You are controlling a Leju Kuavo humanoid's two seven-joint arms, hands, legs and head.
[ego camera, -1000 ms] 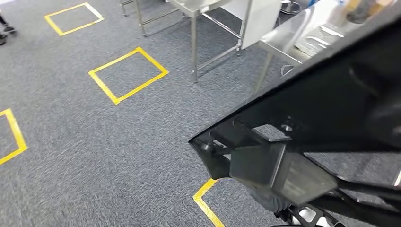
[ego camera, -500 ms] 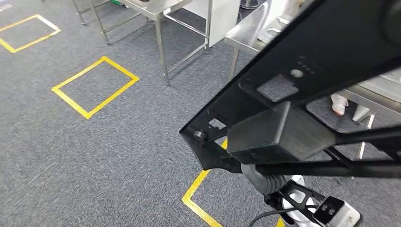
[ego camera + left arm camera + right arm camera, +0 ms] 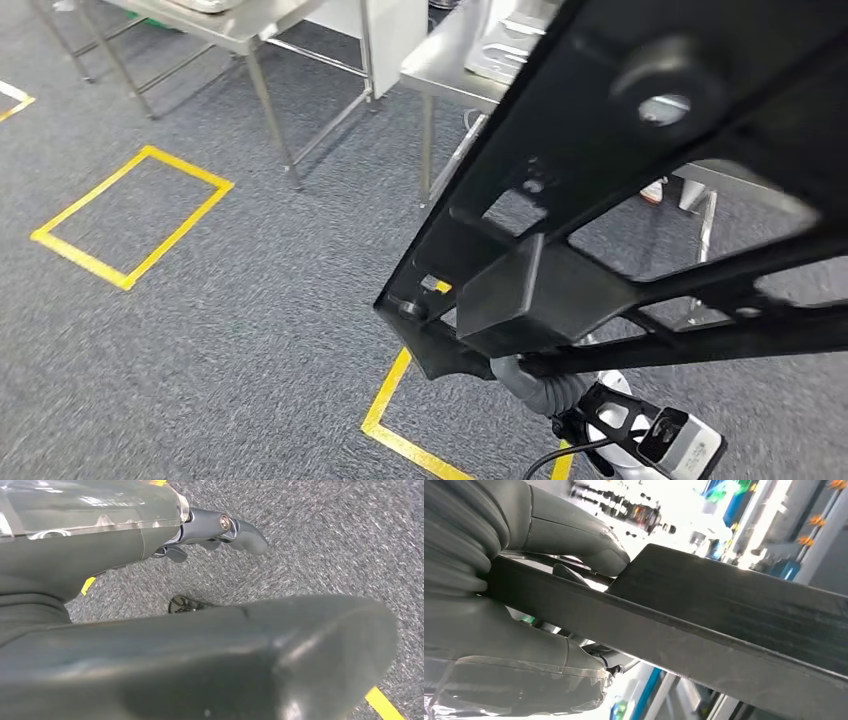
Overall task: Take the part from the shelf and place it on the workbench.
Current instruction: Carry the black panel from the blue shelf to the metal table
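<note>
A large black frame-like part with cut-outs and a box-shaped block hangs close in front of me, across the right half of the head view. My right hand grips the part's edge, thumb over it and palm beneath. My right wrist comes up under the block. In the left wrist view the part doesn't show beside my left hand; its thumb sticks out over the carpet without touching the part, and so do its fingers. A steel workbench stands just beyond the part.
A second steel table stands to the left of the workbench, its legs on the grey carpet. Yellow tape squares mark the floor, one corner near my feet. A person's white shoes show under the bench.
The whole view has swung: tables and floor marks slid left and the workbench came closer. The black part stays in front of me, now tilted higher across the picture.
</note>
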